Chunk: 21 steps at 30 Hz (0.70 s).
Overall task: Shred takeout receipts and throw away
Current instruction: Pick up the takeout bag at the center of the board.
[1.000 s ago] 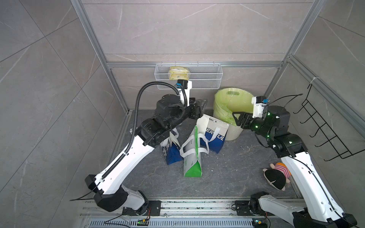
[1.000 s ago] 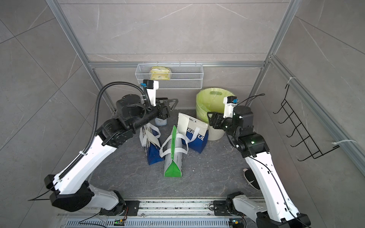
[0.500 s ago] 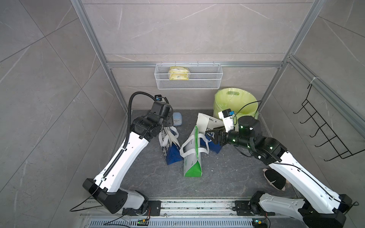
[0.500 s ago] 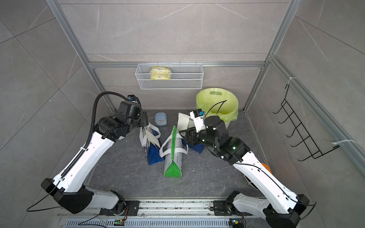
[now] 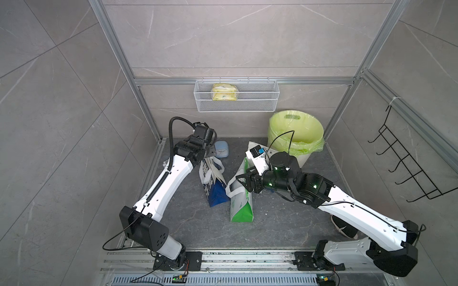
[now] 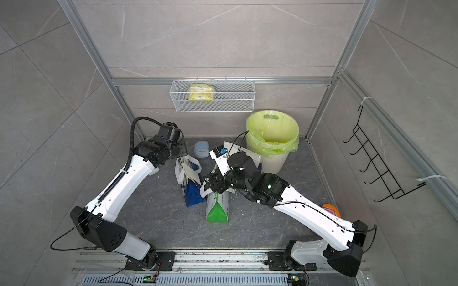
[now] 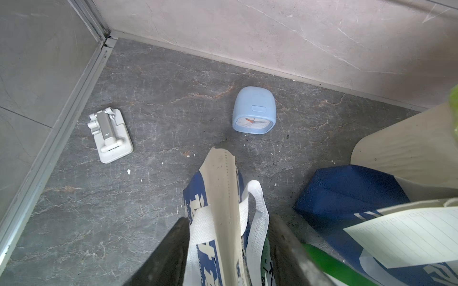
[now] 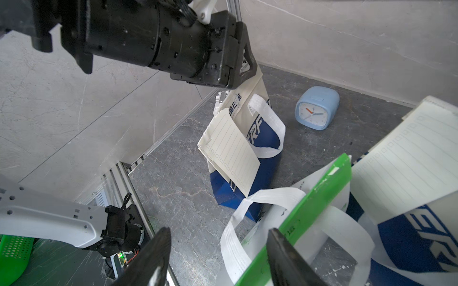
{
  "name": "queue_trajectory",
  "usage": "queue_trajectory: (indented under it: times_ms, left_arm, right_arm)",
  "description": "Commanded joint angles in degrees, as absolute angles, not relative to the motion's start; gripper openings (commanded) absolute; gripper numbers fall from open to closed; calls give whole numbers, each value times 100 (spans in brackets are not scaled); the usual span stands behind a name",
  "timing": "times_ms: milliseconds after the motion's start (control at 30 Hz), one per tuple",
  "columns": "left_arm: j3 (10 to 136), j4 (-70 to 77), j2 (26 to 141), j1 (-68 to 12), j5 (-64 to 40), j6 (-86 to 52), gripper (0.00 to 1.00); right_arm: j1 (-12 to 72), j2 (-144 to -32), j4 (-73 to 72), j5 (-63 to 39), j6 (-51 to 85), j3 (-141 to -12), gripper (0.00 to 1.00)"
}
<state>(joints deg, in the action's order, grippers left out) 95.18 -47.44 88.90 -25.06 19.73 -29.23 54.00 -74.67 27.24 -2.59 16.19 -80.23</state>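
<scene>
Hardly begun, I judge — the takeout receipts point(image 8: 230, 153) sit whole on blue-and-white bags point(image 5: 213, 183) at ten and one o'clock of the green bag point(image 5: 241, 208); left gripper point(image 7: 229, 222) straddles one rim, grip unclear — right gripper point(image 8: 219, 232) gapes empty.

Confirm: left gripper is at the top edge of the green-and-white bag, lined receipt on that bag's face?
Wrong bag: the left gripper is at the top edge of the blue-and-white bag, as the right wrist view shows. The lined receipt is on that bag's face.
</scene>
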Motion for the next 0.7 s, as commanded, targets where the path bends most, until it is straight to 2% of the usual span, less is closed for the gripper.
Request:
queue_trajectory:
  times_ms: [0, 33, 233, 333, 500, 600, 667]
  left_arm:
    - [9450, -4564, 8916, -2376, 1814, -3022, 49]
    - [9400, -4551, 8925, -2354, 1770, -3024, 48]
    - [9214, -4439, 8956, -2296, 1611, -3019, 27]
    - [9146, -4430, 8947, -2268, 1601, -3007, 21]
    - [8968, -4320, 8760, -2211, 1624, -3028, 9]
    - [8733, -4126, 8538, -2167, 1610, -3036, 1]
    - [8520, -3934, 8336, -2145, 1619, -3063, 0]
  right_arm:
    - [5481, -7549, 2535, -140, 1378, -8227, 64]
    - [5491, -7571, 2478, -140, 1310, -8210, 64]
    - [5513, -7720, 2276, -149, 1002, -8208, 65]
    - [5513, -7808, 2283, -103, 1123, -8274, 65]
    - [5509, -8015, 2523, 272, 2229, -8524, 66]
    - [5506, -8171, 2553, 22, 3079, -8711, 66]
    - [5508, -8288, 2503, -161, 3604, -8814, 66]
